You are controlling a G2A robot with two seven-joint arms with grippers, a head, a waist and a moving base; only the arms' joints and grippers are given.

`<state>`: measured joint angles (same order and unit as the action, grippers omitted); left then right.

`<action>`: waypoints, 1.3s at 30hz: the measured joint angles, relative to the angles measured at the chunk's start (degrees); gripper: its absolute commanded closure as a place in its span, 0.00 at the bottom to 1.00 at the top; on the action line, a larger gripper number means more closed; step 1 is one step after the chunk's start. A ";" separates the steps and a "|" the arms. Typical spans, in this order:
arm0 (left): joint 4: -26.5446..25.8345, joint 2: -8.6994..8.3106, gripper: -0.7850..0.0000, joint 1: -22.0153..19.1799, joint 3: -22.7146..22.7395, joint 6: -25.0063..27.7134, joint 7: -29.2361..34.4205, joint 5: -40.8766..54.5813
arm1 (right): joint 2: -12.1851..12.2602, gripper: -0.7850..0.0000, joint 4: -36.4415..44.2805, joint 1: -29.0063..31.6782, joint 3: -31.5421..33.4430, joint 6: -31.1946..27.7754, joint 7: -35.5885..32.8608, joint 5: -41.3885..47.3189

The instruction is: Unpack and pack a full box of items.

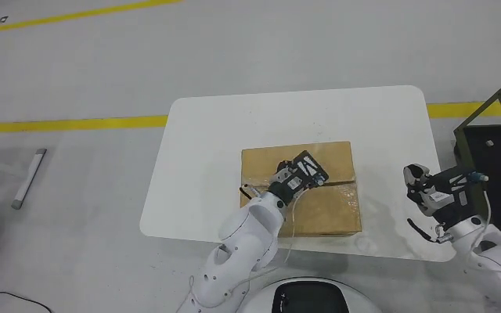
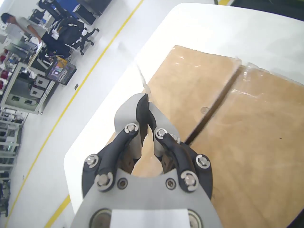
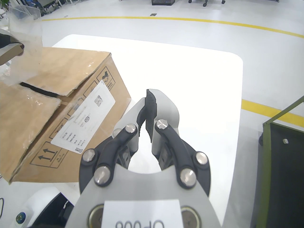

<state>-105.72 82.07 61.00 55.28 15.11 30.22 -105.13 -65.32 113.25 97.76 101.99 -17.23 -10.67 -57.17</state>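
A brown cardboard box [image 1: 333,211] lies on the white table [image 1: 203,156], its two top flaps closed with a dark gap along the seam. My left gripper [image 1: 315,169] hovers over the seam near the middle of the box, shut on a strip of clear tape [image 2: 144,81] peeled up from it. In the right wrist view the tape [image 3: 26,39] rises from the box [image 3: 59,67] to the left gripper's fingers [image 3: 10,47]. My right gripper [image 3: 147,110] is shut and empty, held above the table's right edge [image 1: 415,176], apart from the box.
A dark green cart [image 1: 481,149] stands just off the table's right side, close to the right arm. Bare table surface lies behind and to the left of the box. Yellow floor lines run behind the table.
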 measured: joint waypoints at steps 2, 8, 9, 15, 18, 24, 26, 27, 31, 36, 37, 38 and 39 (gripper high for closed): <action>-1.33 -0.27 1.00 1.01 2.79 -2.01 0.54 -0.11 | -0.02 1.00 0.21 -0.36 -0.13 -0.07 -0.34 1.06; -5.60 -1.45 1.00 4.37 12.56 -3.82 2.48 -1.90 | -0.06 1.00 1.10 -1.29 -0.91 -0.45 -1.26 2.84; -6.17 -1.64 1.00 4.94 14.06 -3.80 2.83 -2.33 | -0.06 1.00 1.26 -1.45 -1.06 -0.52 -1.38 2.91; -8.53 -2.65 1.00 8.99 22.62 -4.48 4.07 -5.02 | -0.06 1.00 1.92 -2.59 -2.39 -1.37 -2.15 3.47; -9.12 -3.02 1.00 11.03 25.86 -5.08 4.31 -6.58 | -0.04 1.00 2.21 -3.14 -2.95 -1.91 -2.65 3.71; -9.10 -3.53 1.00 14.08 30.61 -6.19 4.12 -8.69 | 0.00 1.00 2.15 -3.55 -3.95 -2.55 -3.39 3.31; -8.63 -3.63 0.75 14.63 31.64 -6.77 3.92 -9.41 | 0.01 1.00 1.98 -3.57 -4.16 -2.65 -3.48 3.24; -8.39 -3.65 0.53 14.78 31.92 -7.03 3.86 -9.39 | 0.01 1.00 1.93 -3.59 -4.21 -2.71 -3.50 3.27; -7.22 -3.68 0.00 15.21 32.58 -7.44 4.46 -9.14 | 0.05 1.00 1.98 -3.64 -4.27 -3.21 -3.59 3.89; -7.24 -3.73 0.00 15.89 33.37 -8.12 5.77 -9.66 | 0.08 1.00 1.91 -3.72 -4.18 -4.31 -3.65 6.07; -7.39 -3.75 0.00 16.05 33.60 -8.07 5.91 -9.60 | 0.10 1.00 1.91 -3.75 -4.22 -4.85 -3.69 6.79; -7.51 -3.77 0.00 16.13 33.81 -8.00 6.00 -9.61 | 0.12 1.00 1.94 -3.79 -4.26 -5.29 -3.86 7.03; -7.60 -3.80 0.00 16.19 34.09 -7.93 6.11 -9.66 | 0.16 1.00 1.97 -3.82 -4.33 -5.72 -4.10 7.05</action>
<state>-113.33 78.27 77.19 89.37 7.18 36.33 -114.79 -65.17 115.22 93.94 97.65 -22.95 -14.78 -50.13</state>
